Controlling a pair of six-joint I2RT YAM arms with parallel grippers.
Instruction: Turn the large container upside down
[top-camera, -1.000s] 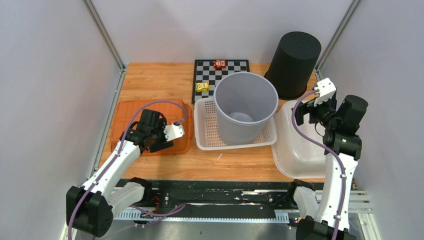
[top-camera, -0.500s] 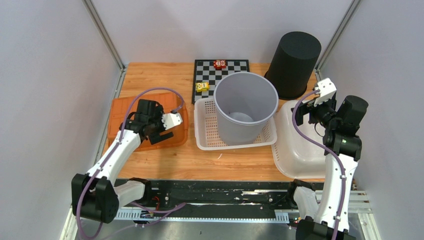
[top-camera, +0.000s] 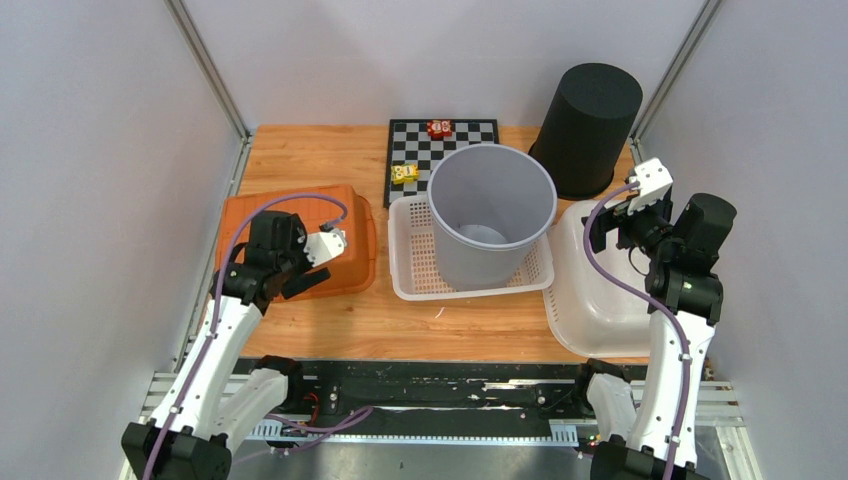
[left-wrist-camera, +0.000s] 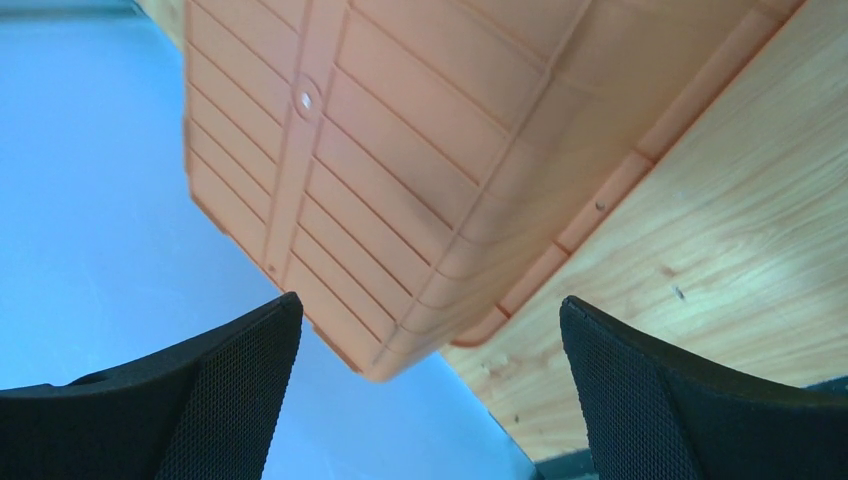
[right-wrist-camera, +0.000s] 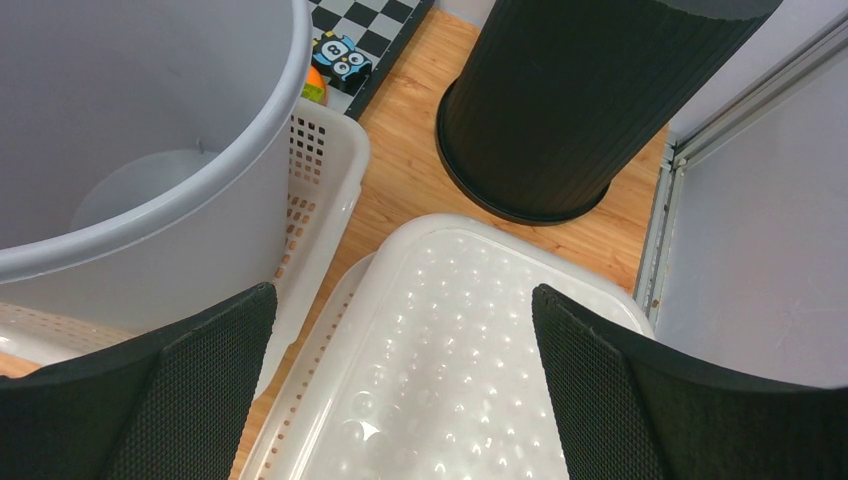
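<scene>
Two printed blocks lie on the checkerboard, lettering illegible.

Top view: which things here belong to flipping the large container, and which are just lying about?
Job:
orange container, bottom up
left hand, open

Lying about:
grey bucket standing in the white basket
black bin
translucent tub
chessboard with two toy blocks
right hand, open
</scene>
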